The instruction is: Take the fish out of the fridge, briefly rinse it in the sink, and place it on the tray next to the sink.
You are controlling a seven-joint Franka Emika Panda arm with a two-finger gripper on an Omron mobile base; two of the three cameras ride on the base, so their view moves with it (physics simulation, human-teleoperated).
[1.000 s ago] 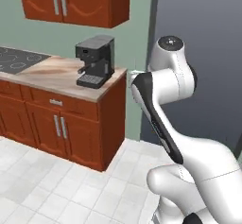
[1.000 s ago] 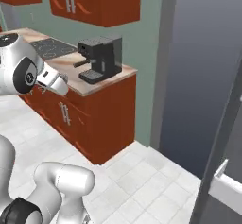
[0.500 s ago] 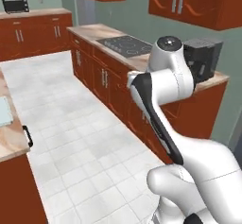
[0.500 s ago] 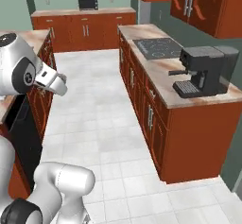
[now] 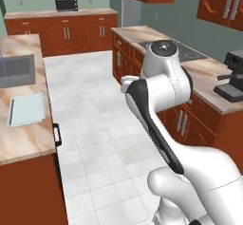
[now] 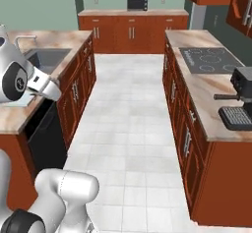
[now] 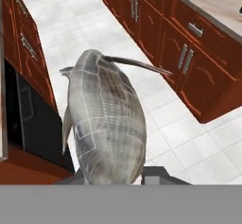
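Change: your base has swung round. A second ago both base cameras faced the coffee machine corner by the tall grey panel; now they look down the kitchen aisle. That is the cameras turning, not the things moving.
Hand: your gripper [image 7: 124, 179] is closed on the fish [image 7: 106, 124], jaws narrow around its lower body at the bottom of the hand view, and the grip has held through the turn.
Fish: it sticks straight out ahead of the fingers, thin tail pointing away, over tiled floor between the two cabinet runs.
Sink: the sink [image 5: 16, 70] sits in the counter on the hand's left, well apart from it and further down the aisle.
Tray: the tray [image 5: 27, 109] lies on that same counter, just beside the sink on its nearer side.
Meaning: the fridge step looks done; you are carrying the fish toward the rinse.
Next: you likely need to drive on, then reach left over the basin.
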